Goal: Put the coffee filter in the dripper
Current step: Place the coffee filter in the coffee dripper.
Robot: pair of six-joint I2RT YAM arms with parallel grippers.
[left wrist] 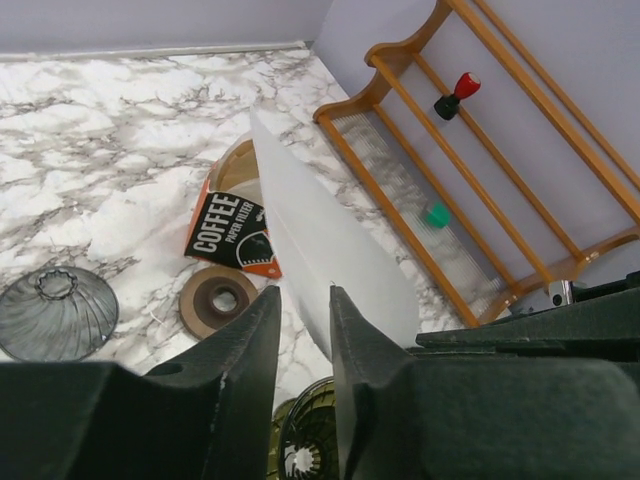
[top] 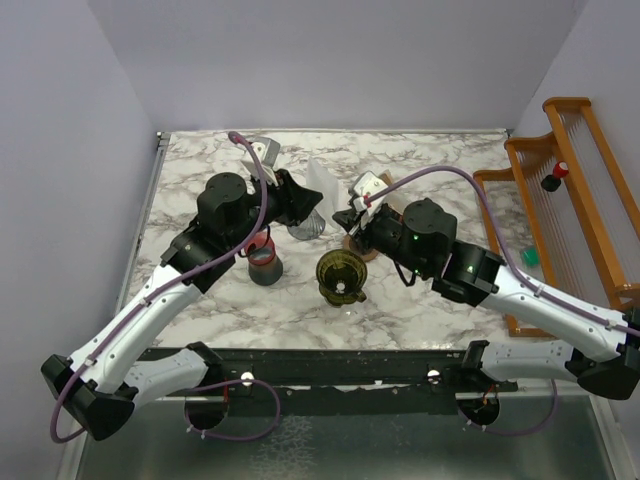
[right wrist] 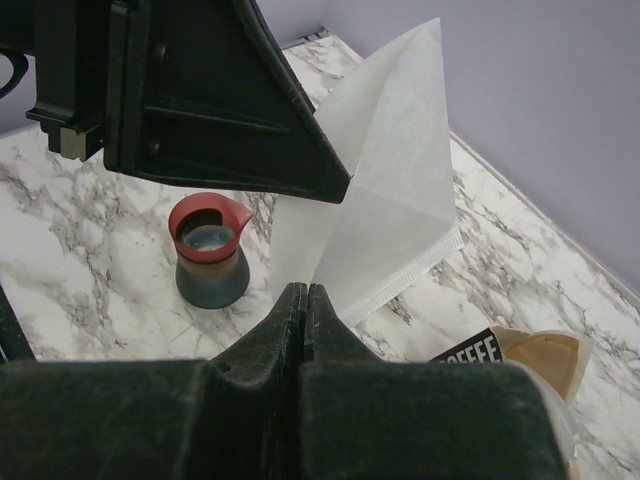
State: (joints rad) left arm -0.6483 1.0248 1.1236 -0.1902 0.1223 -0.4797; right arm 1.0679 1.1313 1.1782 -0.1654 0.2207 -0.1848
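Apparently the step in hand is the preparing of the coffee filter (right wrist: 390,170) in the air, before it goes to the dripper. The filter is lifted above the marble table (top: 180,160), folded flat and standing upright between the two arms. The right gripper (right wrist: 305,295) has its fingers pressed together on the lower corner of the paper, so I judge that this claw carries it. The left gripper (left wrist: 305,300) is at the other side. Its jaws stand a little apart with the edge of the paper in the gap, and I do not see that they pinch it yet.

The dripper (top: 340,275), as I judge, is the olive-coloured one that stands mouth up on the table, near the front edge. The filter is not in it. A grey ribbed cone (left wrist: 55,310) rests on the table beside a brown ring (left wrist: 218,298) and the COFFEE carton (left wrist: 232,232). A red-topped pitcher (right wrist: 210,250) stands to the left of the dripper.

For the next move, I think the left jaws must close on one layer of the paper only, so that the mouth can be pulled open into a cone. After that the point of the cone must go down over the mouth of the dripper. The paper is thin, so the pull should be gentle, otherwise it may crease or slip out
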